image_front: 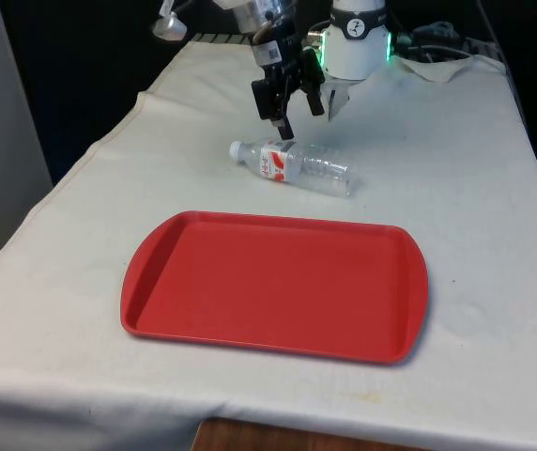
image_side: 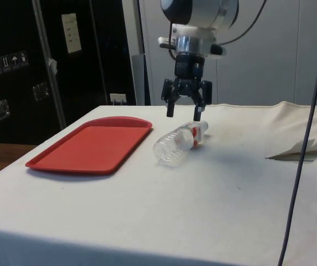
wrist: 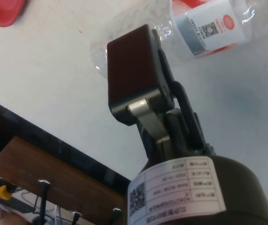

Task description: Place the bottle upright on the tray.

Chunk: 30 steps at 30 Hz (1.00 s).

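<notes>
– Bottle [image_front: 292, 164] count? Where?
– One, lying on its side on the worktop [image_front: 456, 188], beside one red tray [image_front: 275, 285].
– Gripper [image_front: 299, 105]?
– One, spread open above it, held nothing.

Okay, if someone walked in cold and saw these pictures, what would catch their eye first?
Probably the big red tray, bare on the white cloth at the near end of the table. Then the clear bottle lying on its side just beyond it, with the robot's black hand open right above the bottle's label, not touching it.
</notes>
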Each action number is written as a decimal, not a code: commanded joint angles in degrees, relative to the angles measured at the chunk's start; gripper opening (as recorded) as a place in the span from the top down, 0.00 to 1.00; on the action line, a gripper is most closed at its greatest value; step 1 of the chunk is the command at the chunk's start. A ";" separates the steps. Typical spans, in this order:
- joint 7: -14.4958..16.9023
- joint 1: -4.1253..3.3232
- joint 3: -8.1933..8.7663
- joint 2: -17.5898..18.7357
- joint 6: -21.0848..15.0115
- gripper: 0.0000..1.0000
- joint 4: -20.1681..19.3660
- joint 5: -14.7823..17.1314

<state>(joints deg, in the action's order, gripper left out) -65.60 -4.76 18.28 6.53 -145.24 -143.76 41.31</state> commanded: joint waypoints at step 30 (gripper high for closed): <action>-0.63 0.23 2.29 0.23 0.23 0.00 -0.63 4.47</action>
<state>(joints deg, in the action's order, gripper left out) -66.52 -4.70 20.63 6.93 -144.96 -144.27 45.38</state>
